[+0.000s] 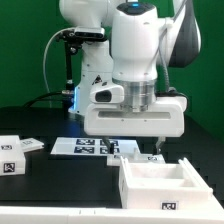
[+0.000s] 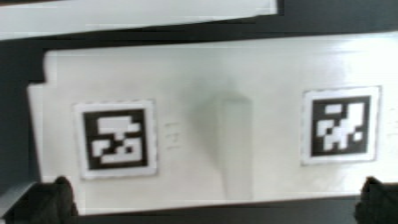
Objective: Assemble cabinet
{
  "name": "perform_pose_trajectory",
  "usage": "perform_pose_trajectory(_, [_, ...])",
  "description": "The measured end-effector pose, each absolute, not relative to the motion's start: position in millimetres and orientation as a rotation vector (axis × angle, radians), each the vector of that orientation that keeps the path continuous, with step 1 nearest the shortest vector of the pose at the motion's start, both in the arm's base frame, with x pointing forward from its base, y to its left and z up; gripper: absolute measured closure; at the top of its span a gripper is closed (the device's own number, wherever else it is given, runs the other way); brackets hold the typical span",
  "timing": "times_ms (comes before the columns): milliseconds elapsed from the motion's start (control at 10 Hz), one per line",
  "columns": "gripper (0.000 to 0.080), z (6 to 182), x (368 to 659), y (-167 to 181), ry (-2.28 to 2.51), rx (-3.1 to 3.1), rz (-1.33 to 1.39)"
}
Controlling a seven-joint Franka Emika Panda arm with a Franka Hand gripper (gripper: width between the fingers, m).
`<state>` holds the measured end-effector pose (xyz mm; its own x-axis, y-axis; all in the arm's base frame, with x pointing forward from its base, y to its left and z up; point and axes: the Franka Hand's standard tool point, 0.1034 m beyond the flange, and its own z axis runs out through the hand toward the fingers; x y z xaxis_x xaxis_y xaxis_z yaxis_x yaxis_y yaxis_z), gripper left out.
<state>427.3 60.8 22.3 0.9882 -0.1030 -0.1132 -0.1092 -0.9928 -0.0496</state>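
Cabinet panel (image 2: 214,100) lies flat right under the end effector (image 2: 210,200), tag side up, two tags either side of a raised centre handle. End effector is spread wide with nothing pinched. Only the dark fingertips (image 2: 45,202) show, one by each near corner of the panel. Can't tell whether they're touching its edges or hanging above it.

Outward from there: dark table (image 1: 60,195). The open cabinet box (image 1: 150,190) with inner compartments sits near the camera on the exterior view's right, just in front of the arm. The marker board (image 1: 85,147) is behind it toward centre. A loose tagged part (image 1: 12,158) is well apart on the exterior view's left.

My read is that the step is grasping the panel.

To do it well:
- Keep the fingers square to the raised handle's two sides and centred on it.
- Drop straight down until the pads are beside the handle, then close slowly.
- An off-centre grip will likely twist the panel.
- Watch clearance to the box wall on descent.
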Motion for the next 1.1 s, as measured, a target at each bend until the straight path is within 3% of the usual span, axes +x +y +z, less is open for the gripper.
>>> perform_pose_trajectory(600, [0.0003, 11.2, 412, 81, 0.168, -3.096, 0.181])
perform_pose_trajectory(700, [0.0117, 11.2, 412, 81, 0.171, -3.096, 0.181])
perform_pose_trajectory(800, [0.0117, 11.1, 412, 81, 0.170, -3.096, 0.181])
perform_pose_trajectory(1000, [0.0437, 11.1, 412, 81, 0.170, -3.096, 0.181])
perform_pose_trajectory(1100, [0.0437, 11.1, 412, 81, 0.170, -3.096, 0.181])
